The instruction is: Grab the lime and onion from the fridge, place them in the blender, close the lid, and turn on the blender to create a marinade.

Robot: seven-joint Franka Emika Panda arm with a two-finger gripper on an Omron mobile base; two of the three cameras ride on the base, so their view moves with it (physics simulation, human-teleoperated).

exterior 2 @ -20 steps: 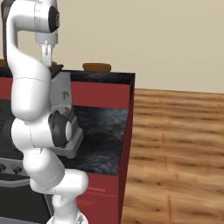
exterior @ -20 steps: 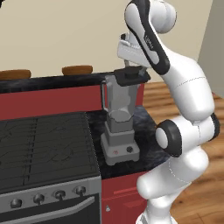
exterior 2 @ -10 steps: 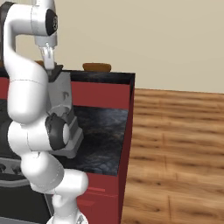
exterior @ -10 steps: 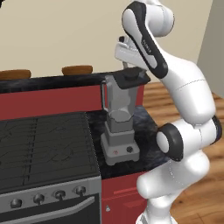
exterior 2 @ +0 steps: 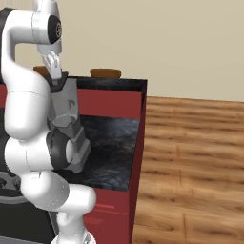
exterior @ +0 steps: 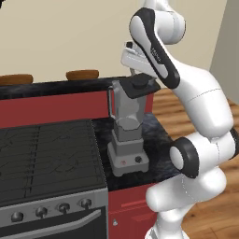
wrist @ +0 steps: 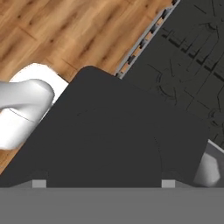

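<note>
The grey blender point(exterior: 127, 148) stands on the dark counter, right of the stove. Its dark squarish lid point(exterior: 138, 87) sits tilted across the mouth of the jar point(exterior: 127, 108). My gripper point(exterior: 139, 78) comes down onto the lid from above and is shut on it. From the right side the gripper point(exterior 2: 56, 77) meets the lid point(exterior 2: 60, 82) above the jar point(exterior 2: 64, 102). In the hand view the lid point(wrist: 113, 127) lies close under the gripper point(wrist: 104, 183). The lime and the onion are hidden. The fridge is out of view.
A dark stove top point(exterior: 46, 144) with front knobs lies left of the blender and shows past the lid point(wrist: 188, 52). Brown flat things point(exterior: 82, 74) point(exterior: 16, 79) rest on the back counter. The counter's edge point(exterior 2: 140, 119) drops to wooden floor point(exterior 2: 195, 157).
The upper arm has swung slightly toward the blender. The hand stays on the lid over the jar, and the lid has turned and come down lower.
</note>
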